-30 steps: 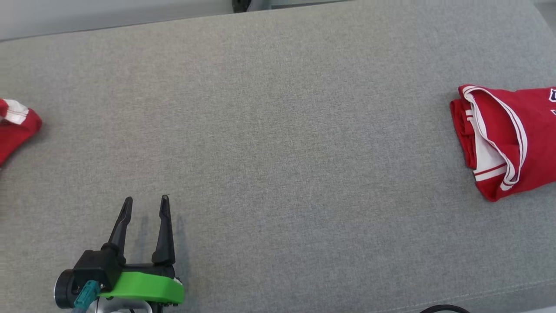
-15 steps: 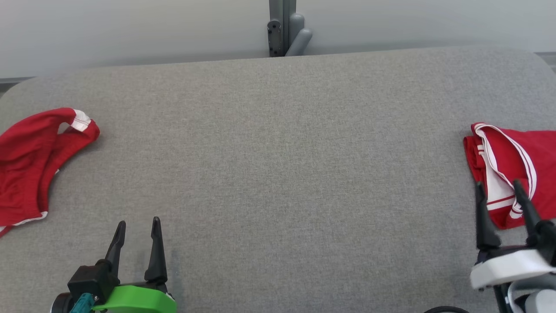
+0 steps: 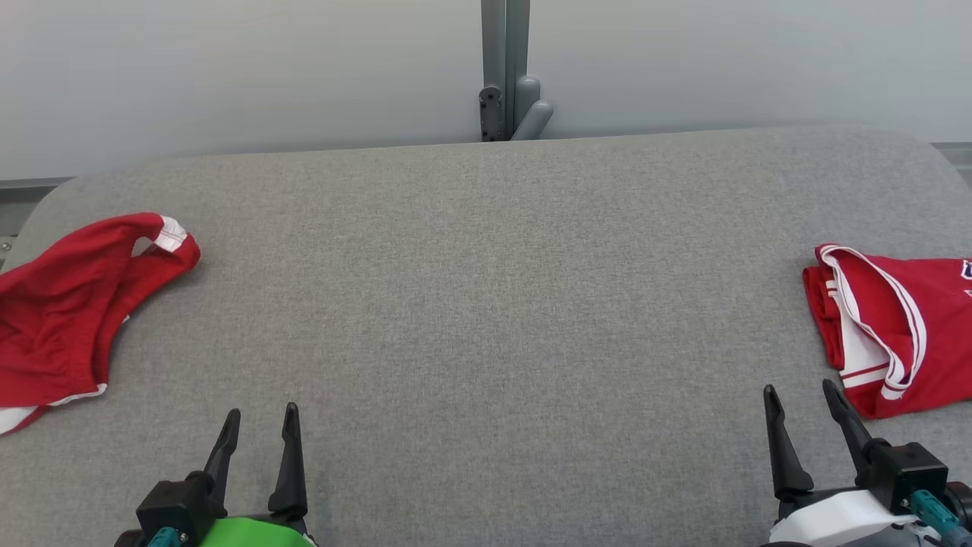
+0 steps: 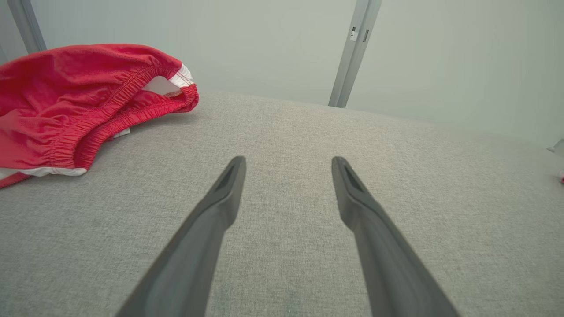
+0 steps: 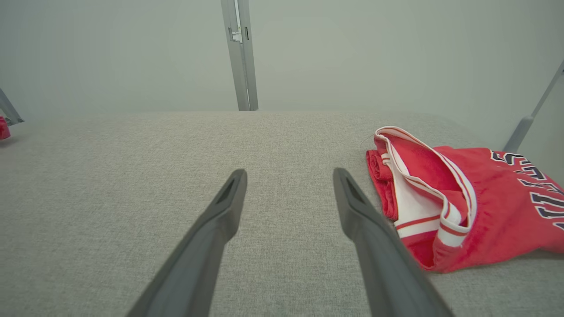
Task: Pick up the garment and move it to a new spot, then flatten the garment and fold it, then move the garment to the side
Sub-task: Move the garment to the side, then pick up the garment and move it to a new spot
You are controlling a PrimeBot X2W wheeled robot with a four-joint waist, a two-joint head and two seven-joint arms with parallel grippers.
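Nearest, the left tool (image 3: 262, 411) sits at 7 o'clock in the head view, fingers spread and empty, over the grey worktop (image 3: 486, 304). The right tool (image 3: 800, 387) sits at 5 o'clock, likewise spread with nothing held. The folded red garment (image 3: 896, 334), white-trimmed, lies at 3 o'clock, near the right tool but clear of it. The crumpled red garment (image 3: 68, 311) lies at 9 o'clock by the worktop's left edge, apart from the left tool. A grey post (image 3: 505, 68) stands at 12 o'clock behind the far edge.
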